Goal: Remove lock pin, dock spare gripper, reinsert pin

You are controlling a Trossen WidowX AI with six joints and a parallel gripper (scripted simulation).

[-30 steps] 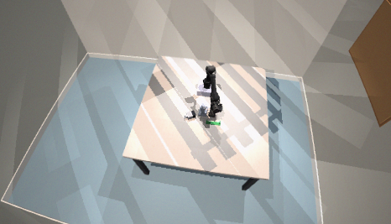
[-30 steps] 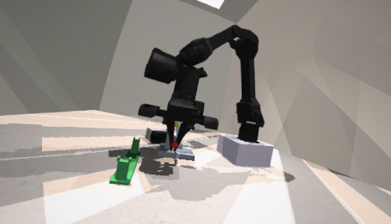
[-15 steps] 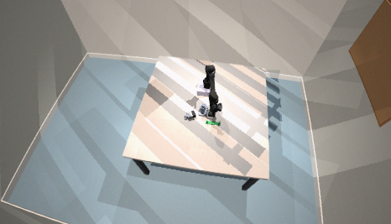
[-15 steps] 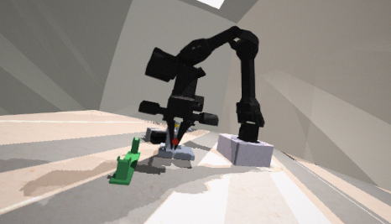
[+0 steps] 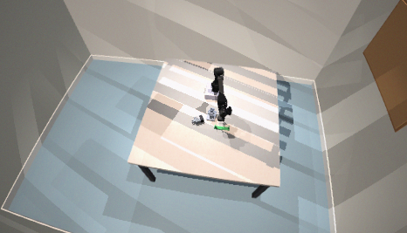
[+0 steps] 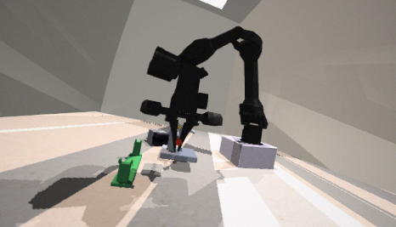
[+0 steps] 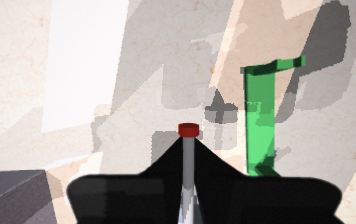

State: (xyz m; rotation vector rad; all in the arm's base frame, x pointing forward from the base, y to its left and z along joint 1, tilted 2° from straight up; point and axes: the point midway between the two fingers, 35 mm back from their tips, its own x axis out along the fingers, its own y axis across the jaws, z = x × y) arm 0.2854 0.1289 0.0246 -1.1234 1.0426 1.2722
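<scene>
The lock pin (image 6: pixel 178 142) (image 7: pixel 188 165) has a red head and a grey shaft. My gripper (image 5: pixel 221 119) (image 6: pixel 178 149) (image 7: pixel 186 140) is shut on the pin's shaft just behind the red head, with its fingers pointing down at the mount. The pale blue-grey mount (image 5: pixel 211 114) (image 6: pixel 188 155) stands on the table. The fingers hide most of the socket, so how far the pin sits in it cannot be told. The grey and black spare gripper (image 5: pixel 198 119) (image 6: pixel 158 138) lies beside the mount, apart from it.
A green holder (image 5: pixel 222 127) (image 6: pixel 128 169) (image 7: pixel 260 120) with raised ends stands close in front of the mount, to the right in the wrist view. The arm's pale lilac base block (image 5: pixel 211 95) (image 6: pixel 256 156) is behind the mount. A dark block corner (image 7: pixel 22 197) shows at the wrist view's lower left.
</scene>
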